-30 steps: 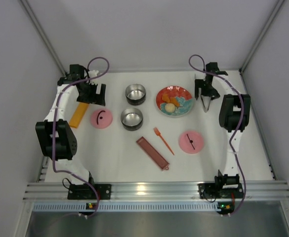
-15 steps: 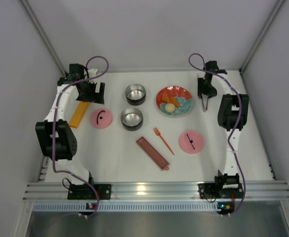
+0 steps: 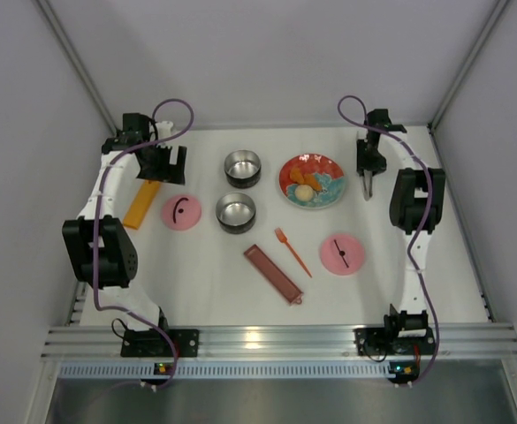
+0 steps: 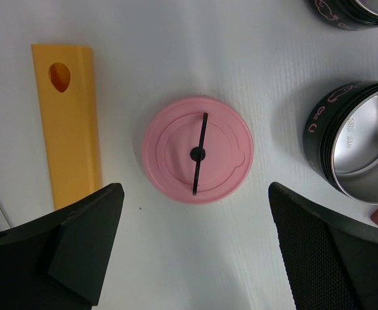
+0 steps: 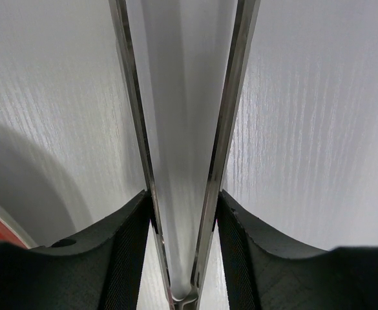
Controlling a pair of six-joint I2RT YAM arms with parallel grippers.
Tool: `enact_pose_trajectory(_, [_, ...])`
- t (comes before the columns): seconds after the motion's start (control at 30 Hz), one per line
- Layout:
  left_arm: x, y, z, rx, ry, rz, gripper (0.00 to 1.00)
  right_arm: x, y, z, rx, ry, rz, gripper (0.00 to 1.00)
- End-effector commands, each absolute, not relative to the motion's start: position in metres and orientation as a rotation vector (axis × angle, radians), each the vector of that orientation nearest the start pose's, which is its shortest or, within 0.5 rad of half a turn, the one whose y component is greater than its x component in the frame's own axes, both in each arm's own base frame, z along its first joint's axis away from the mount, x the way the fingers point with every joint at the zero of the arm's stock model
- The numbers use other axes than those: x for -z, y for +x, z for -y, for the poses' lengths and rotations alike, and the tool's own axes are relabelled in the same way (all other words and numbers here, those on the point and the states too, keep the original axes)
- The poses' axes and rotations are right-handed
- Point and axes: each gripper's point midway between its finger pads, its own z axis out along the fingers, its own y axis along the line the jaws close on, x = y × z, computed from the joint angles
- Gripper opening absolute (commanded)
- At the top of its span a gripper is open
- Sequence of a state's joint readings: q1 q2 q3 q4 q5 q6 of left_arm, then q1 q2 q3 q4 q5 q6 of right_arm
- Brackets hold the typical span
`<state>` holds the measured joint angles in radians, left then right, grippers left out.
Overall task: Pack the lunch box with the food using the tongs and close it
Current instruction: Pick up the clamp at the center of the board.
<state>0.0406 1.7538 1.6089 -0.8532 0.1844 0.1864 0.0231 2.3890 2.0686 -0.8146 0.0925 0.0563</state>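
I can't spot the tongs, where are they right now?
In the top view the tongs are on the far right side, just right of the patterned plate, with the right gripper closed around their arms.

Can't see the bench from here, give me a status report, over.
Left gripper open above a pink lid. Right gripper shut on tongs. Food on plate, tins open, nothing blocking.

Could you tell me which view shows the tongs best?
Right wrist: the tongs fill it, both arms held between the right gripper's fingers. Top external shows only a small silver sliver; left wrist shows none.
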Motion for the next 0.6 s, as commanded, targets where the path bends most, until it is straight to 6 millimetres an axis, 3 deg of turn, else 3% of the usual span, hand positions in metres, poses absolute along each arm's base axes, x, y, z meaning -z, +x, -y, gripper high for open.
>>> enact_pose_trajectory(0.0, [-0.193, 0.425, 0.005, 0.119, 0.246, -2.448, 0.99, -0.058, 0.520, 0.009, 0.125, 0.087, -2.690, 0.43])
enact_pose_trajectory(0.03, [-0.193, 0.426, 0.005, 0.124, 0.242, -2.446, 0.99, -0.079, 0.520, 0.007, 0.116, 0.086, -2.646, 0.43])
enact_pose_trajectory(0.1, [-0.195, 0.426, 0.006, 0.128, 0.242, -2.443, 0.99, -0.092, 0.512, 0.006, 0.105, 0.088, -2.626, 0.43])
enact_pose_trajectory(0.13, [-0.195, 0.426, 0.006, 0.132, 0.243, -2.441, 0.99, -0.116, 0.512, 0.006, 0.100, 0.092, -2.570, 0.43])
enact_pose_trajectory(0.2, [-0.197, 0.428, 0.007, 0.137, 0.241, -2.433, 0.99, -0.130, 0.504, 0.007, 0.100, 0.105, -2.547, 0.43])
enact_pose_trajectory(0.23, [-0.199, 0.429, 0.007, 0.138, 0.242, -2.428, 0.99, -0.153, 0.501, 0.006, 0.094, 0.108, -2.498, 0.43])
enact_pose_trajectory(0.3, [-0.203, 0.431, 0.008, 0.149, 0.242, -2.416, 0.99, -0.160, 0.491, 0.005, 0.088, 0.112, -2.487, 0.43])
enact_pose_trajectory(0.33, [-0.204, 0.432, 0.009, 0.153, 0.242, -2.411, 0.99, -0.174, 0.487, 0.004, 0.083, 0.110, -2.458, 0.43])
enact_pose_trajectory(0.57, [-0.206, 0.439, 0.012, 0.169, 0.247, -2.386, 0.99, -0.178, 0.461, 0.000, 0.071, 0.103, -2.469, 0.40])
